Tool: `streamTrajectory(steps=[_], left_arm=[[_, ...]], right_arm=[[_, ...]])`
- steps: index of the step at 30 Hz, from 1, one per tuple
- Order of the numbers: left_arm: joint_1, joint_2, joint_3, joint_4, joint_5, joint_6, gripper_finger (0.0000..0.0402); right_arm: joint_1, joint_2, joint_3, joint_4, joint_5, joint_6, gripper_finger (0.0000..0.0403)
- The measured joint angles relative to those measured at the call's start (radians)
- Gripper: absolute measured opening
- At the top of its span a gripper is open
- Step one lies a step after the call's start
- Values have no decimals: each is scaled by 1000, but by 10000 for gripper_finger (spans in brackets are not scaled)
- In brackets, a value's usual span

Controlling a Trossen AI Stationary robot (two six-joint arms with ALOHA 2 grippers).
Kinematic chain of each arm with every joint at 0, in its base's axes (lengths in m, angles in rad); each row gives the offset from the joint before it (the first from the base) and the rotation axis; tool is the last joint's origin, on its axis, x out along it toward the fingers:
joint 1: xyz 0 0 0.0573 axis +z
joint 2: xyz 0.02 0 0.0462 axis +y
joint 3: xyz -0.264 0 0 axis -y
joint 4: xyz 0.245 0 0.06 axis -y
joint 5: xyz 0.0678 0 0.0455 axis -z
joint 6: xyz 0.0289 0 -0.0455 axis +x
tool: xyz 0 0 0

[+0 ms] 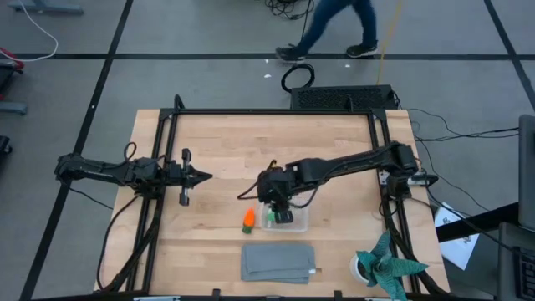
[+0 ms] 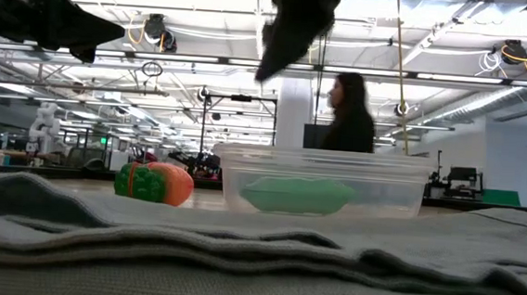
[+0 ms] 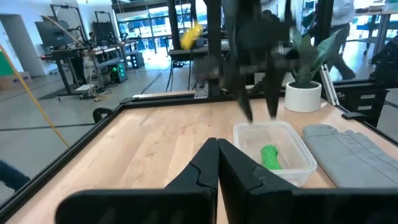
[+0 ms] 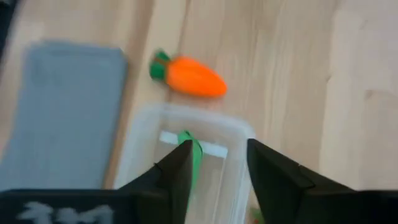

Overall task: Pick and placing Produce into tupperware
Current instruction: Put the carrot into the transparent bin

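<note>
- Three pieces of produce show: the green pod [image 2: 297, 195] lies inside the clear tupperware [image 2: 322, 181], the orange carrot [image 1: 248, 220] lies on the wooden surface [image 1: 234, 146] just beside the container, outside it, and a small red one with a green top, partly visible, also lies just outside it.
- The carrot's green top [image 4: 159, 65] is on the end nearer the grey folded cloth [image 1: 278, 262].
- The tupperware sits near the middle of the surface, between the carrot and bare wood, with the cloth close to it toward the front edge.
- The right gripper [image 4: 217, 163] hangs above the container, its fingers spread apart and holding nothing.
- The left gripper [image 1: 203, 176] waits well apart over the left part of the surface, fingers pressed together, empty.
- A white pot with a green plant [image 1: 386, 266] stands at the front right corner.
- A person [image 2: 349, 116] stands in the room behind.
</note>
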Motion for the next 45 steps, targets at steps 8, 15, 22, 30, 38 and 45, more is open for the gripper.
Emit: streamTrajectory(steps=[8, 15, 22, 30, 38, 45], left_arm=[[0, 0, 0, 0, 0, 12, 5], [0, 0, 0, -1, -1, 13, 5], [0, 0, 0, 0, -2, 14, 5], [0, 0, 0, 1, -11, 22, 5], [0, 0, 0, 1, -28, 29, 5], [0, 0, 0, 1, -29, 50, 5]], right_arm=[[-5, -158, 0, 14, 0, -38, 9], [-5, -294, -46, 98, 23, -35, 1], [-47, -474, -285, 294, 33, 35, 0], [-107, -699, -525, 374, 101, 70, 0], [-154, -948, -777, 509, 96, 128, 0], [-196, -1085, -987, 666, 71, 128, 0]])
